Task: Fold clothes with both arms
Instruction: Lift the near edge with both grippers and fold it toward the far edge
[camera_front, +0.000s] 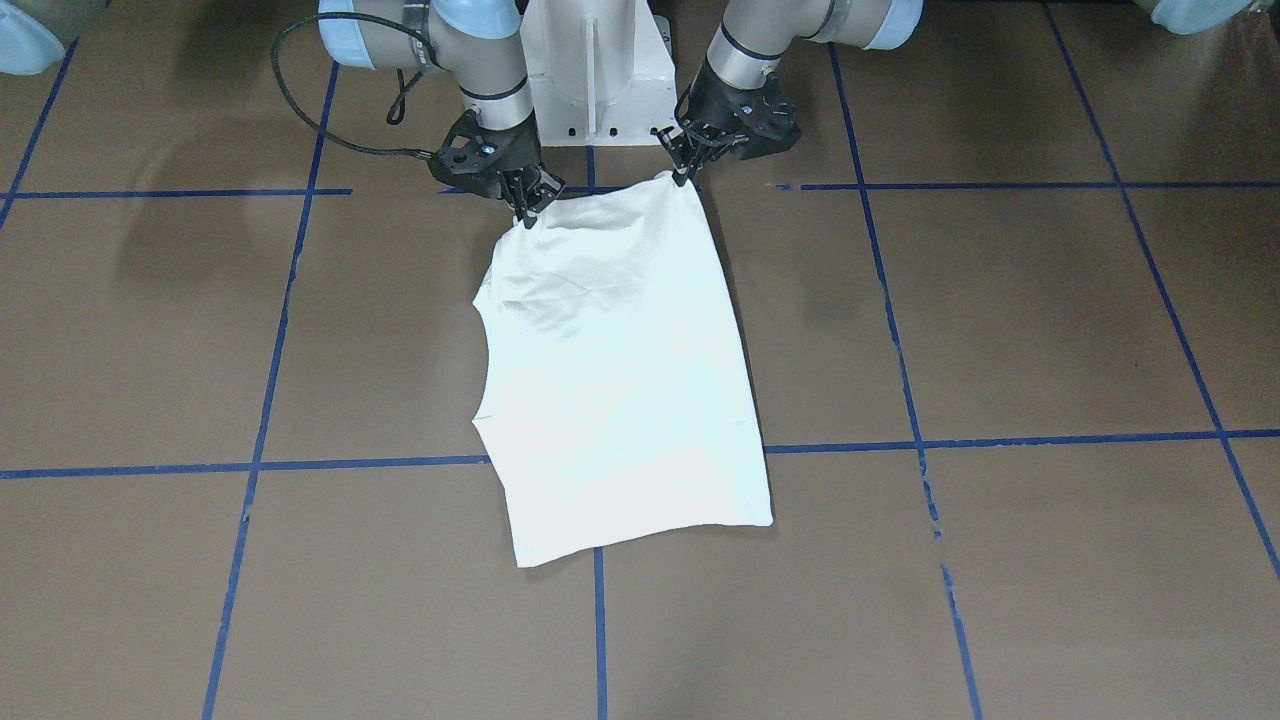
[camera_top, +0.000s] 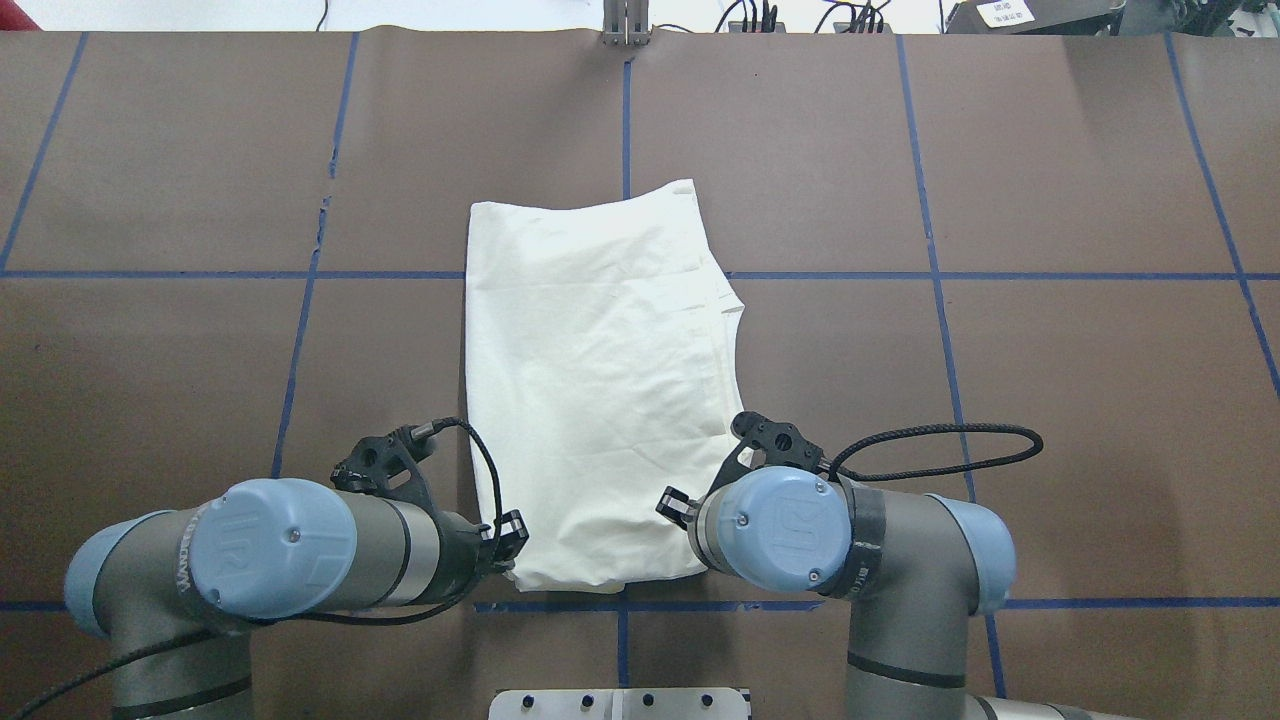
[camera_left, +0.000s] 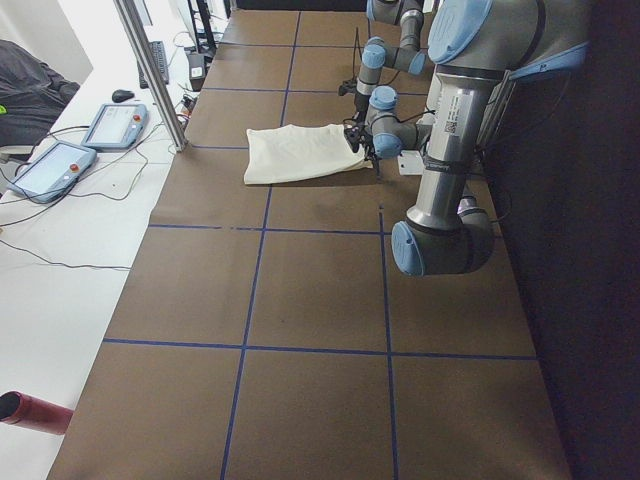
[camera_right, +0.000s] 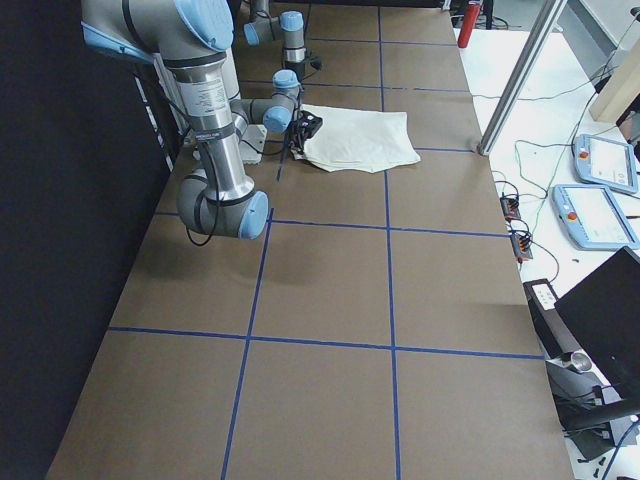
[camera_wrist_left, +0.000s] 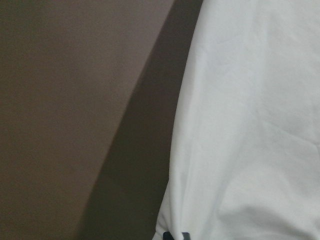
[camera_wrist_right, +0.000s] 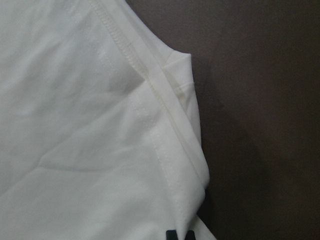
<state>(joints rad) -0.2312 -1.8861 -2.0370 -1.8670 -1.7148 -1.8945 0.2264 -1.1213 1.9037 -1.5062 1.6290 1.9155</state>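
Cream-white T-shirt (camera_front: 620, 380) folded; left hand (camera_front: 688, 172), right hand (camera_front: 525, 208) each pinch near corner; joint cap (camera_top: 780, 525) reads "UR".

Silver-grey left arm (camera_top: 380, 548) and right arm (camera_top: 900, 540) bent low, side by side. Black two-finger left gripper (camera_front: 688, 172) and right gripper (camera_front: 524, 208) point down, each pinched closed on a cream-white shirt (camera_front: 620, 370) corner.

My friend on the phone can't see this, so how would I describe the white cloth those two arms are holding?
Find the big brown table crossed by blue tape lines. Near its middle lies a folded cream-white T-shirt, two corners of one end pinched by the left gripper and the right gripper. It is the only cloth there, pale and soft against the dark surface.
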